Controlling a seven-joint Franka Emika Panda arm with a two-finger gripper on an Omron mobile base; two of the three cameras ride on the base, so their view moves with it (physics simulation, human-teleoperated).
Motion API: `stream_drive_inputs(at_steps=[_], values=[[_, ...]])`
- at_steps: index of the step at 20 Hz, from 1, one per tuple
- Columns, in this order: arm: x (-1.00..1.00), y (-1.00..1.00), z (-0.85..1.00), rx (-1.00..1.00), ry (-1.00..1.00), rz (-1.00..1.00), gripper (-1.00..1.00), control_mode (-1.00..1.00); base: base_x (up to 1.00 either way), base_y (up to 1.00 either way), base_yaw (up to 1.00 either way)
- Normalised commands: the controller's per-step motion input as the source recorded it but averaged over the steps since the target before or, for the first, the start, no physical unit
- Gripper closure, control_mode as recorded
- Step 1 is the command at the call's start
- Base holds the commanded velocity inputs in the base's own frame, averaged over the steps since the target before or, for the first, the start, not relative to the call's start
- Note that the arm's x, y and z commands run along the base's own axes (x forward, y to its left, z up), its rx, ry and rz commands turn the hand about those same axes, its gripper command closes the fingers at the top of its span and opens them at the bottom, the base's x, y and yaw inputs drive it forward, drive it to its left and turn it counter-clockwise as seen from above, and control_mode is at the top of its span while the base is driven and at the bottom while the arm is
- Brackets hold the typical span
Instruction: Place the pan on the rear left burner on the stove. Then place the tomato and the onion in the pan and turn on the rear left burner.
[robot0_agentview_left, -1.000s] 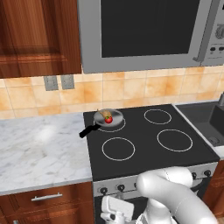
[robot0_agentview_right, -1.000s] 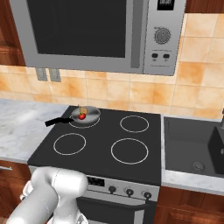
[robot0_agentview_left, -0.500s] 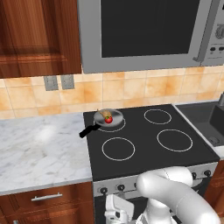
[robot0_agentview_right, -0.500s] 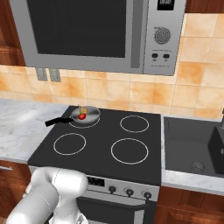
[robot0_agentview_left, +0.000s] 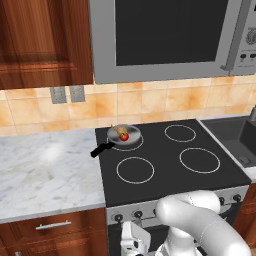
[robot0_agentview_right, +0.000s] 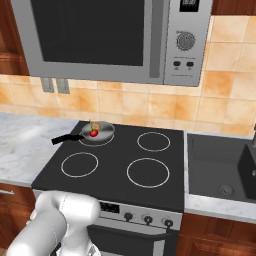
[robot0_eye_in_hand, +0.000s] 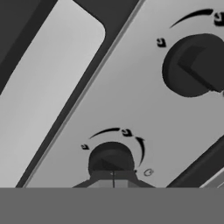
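Four white circles mark the black glass stove (robot0_agentview_left: 200, 145), set between a marble table (robot0_agentview_left: 45, 170) and a dark sink (robot0_agentview_right: 220, 165), under a steel microwave (robot0_agentview_left: 165, 35) and tan wall tiles. The pan (robot0_agentview_left: 123, 136) sits on the rear left burner (robot0_agentview_right: 96, 136), black handle pointing toward the table; inside it lie the tomato (robot0_agentview_left: 124, 136) and, touching it on the wall side, the onion (robot0_agentview_right: 95, 127). In the hand view the claw (robot0_eye_in_hand: 113, 173), fingers together, meets a black knob (robot0_eye_in_hand: 110, 158) on the steel front panel (robot0_eye_in_hand: 144, 109); a second knob (robot0_eye_in_hand: 194, 65) lies farther along. Compared with half a second earlier, the pan and its contents are unmoved, and the arm's elbow has barely shifted.
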Motion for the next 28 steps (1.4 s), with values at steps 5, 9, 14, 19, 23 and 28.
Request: stream_drive_inputs(at_steps=[5, 9, 14, 19, 23, 28], values=[[0.43, -0.29, 0.02, 0.02, 0.01, 0.02, 1.00, -1.00, 0.00, 0.00, 0.00], [0.38, -0.42, 0.06, 0.00, 0.05, 0.00, 1.00, -1.00, 0.00, 0.00, 0.00], [0.50, -0.40, 0.08, 0.00, 0.09, -0.03, 1.00, -1.00, 0.00, 0.00, 0.00], [0.56, -0.51, 0.10, -0.02, 0.08, -0.10, 1.00, -1.00, 0.00, 0.00, 0.00], [0.50, -0.51, 0.02, -0.14, 0.10, -0.18, 1.00, -1.00, 0.00, 0.00, 0.00], [0.51, -0.51, 0.00, -0.28, 0.05, -0.21, 1.00, -1.00, 0.00, 0.00, 0.00]])
